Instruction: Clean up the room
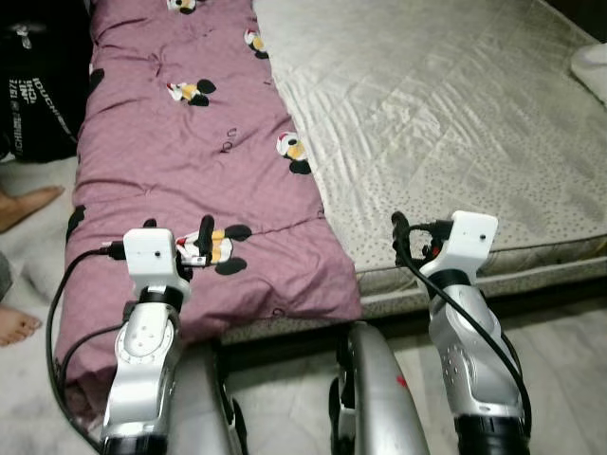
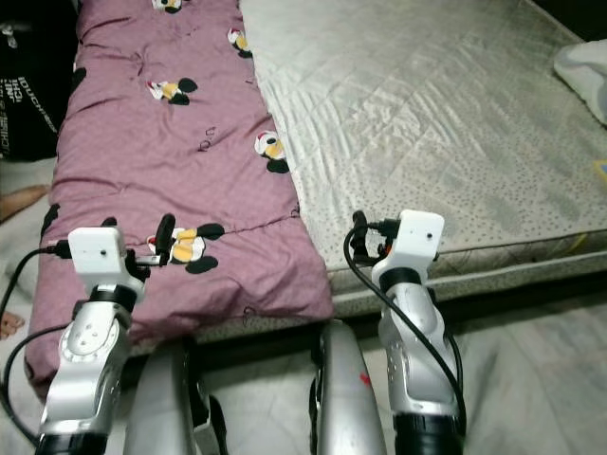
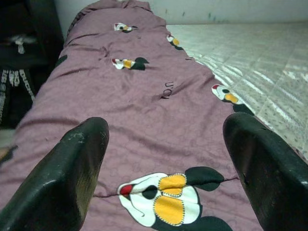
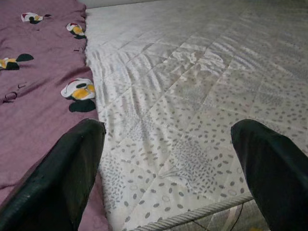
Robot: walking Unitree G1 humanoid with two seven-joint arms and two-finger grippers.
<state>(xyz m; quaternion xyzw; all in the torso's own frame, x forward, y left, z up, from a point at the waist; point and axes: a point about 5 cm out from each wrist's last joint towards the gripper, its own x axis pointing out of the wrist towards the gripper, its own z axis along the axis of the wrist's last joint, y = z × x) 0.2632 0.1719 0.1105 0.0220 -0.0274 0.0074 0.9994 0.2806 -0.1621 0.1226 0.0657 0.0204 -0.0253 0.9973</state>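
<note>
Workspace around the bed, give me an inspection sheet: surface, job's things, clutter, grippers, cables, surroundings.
Surface: bare quilted mattress, pale with small dots.
Job's things: purple quilt with cartoon prints, folded into a long strip along the mattress's left side, its near end hanging over the edge.
Clutter: white cloth at the far right edge of the bed.
Grippers: left gripper open, over the quilt's near end; right gripper open, over the mattress's near edge.
Cables: black cable looping from the left wrist; another along the right forearm.
Surroundings: black bag and a person's bare feet on the left.

Both silver arms raised forward, left end effector [image 3: 163,168] and right end effector [image 4: 168,168] spread wide
</note>
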